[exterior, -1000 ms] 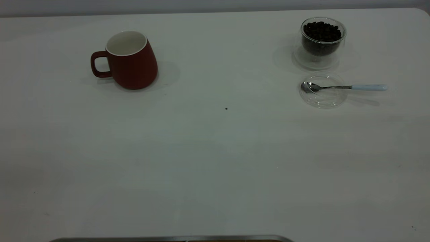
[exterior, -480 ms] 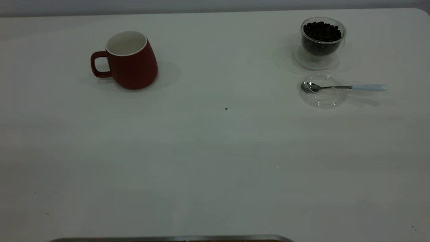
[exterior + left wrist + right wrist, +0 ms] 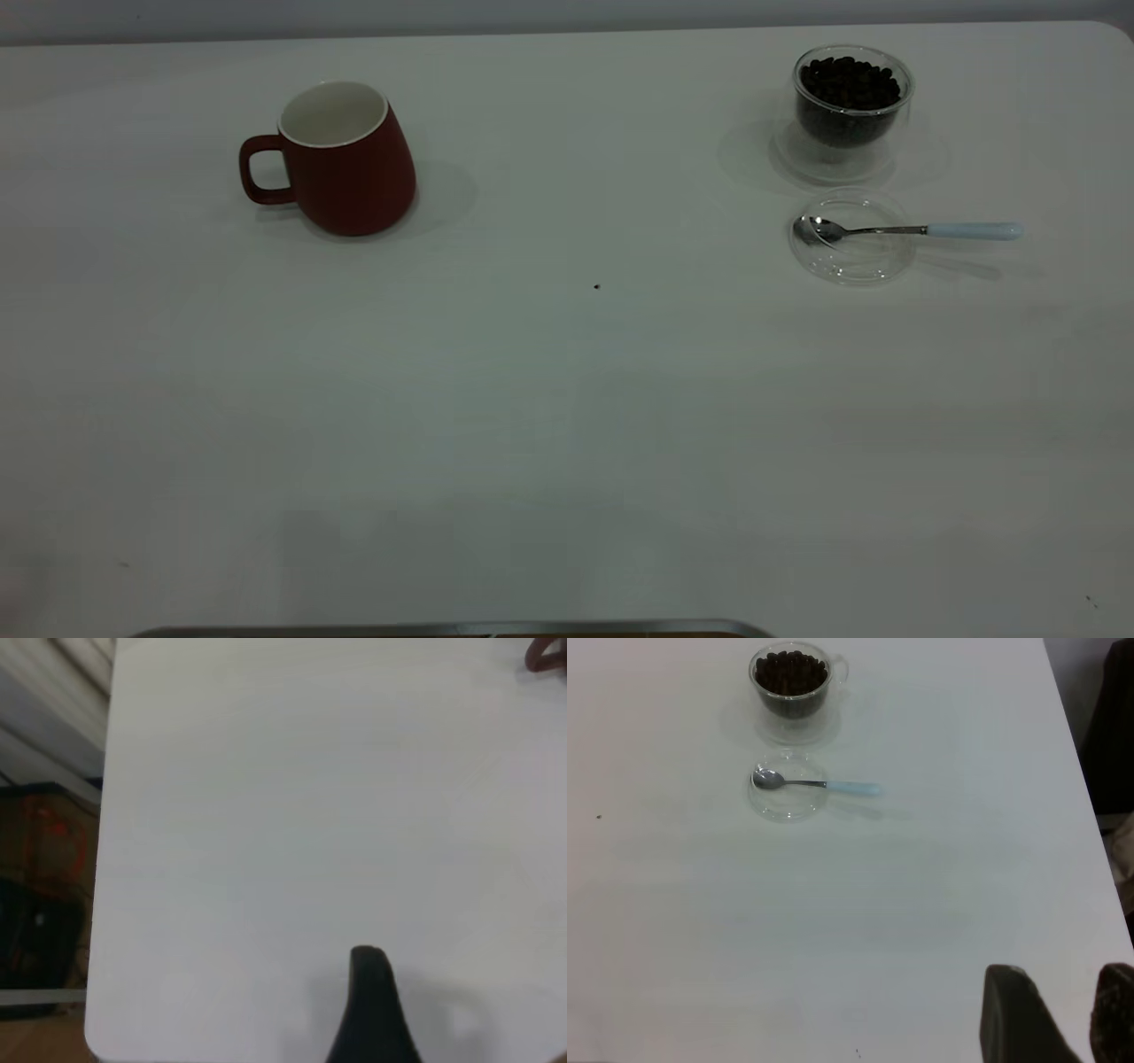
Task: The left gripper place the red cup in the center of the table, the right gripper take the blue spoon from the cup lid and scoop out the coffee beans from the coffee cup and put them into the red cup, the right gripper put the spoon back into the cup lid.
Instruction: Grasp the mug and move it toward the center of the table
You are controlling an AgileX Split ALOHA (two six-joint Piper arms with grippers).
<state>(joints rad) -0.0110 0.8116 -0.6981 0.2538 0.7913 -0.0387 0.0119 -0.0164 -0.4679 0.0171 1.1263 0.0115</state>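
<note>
The red cup [image 3: 341, 164] stands upright at the far left of the table [image 3: 567, 425], handle pointing left; a sliver of its handle [image 3: 545, 656] shows in the left wrist view. At the far right stands the coffee cup [image 3: 850, 106] [image 3: 790, 682], filled with coffee beans [image 3: 849, 84]. Just in front of it lies the cup lid [image 3: 852, 252] [image 3: 787, 799], and the blue spoon [image 3: 970, 231] [image 3: 852, 788] rests with its bowl in the lid. Neither gripper shows in the exterior view. My left gripper [image 3: 465, 1010] hangs open over bare table. My right gripper [image 3: 1063, 1010] hovers open near the table's edge, far from the spoon.
A tiny dark speck [image 3: 596, 286] marks the table's middle. A metal strip [image 3: 443, 630] runs along the near edge. Dark furniture [image 3: 44, 868] stands beyond the table's rounded corner on the left arm's side, and a dark shape [image 3: 1112, 735] beyond the right-hand edge.
Nothing on the table has moved; only the faint shading on the tabletop has shifted a little.
</note>
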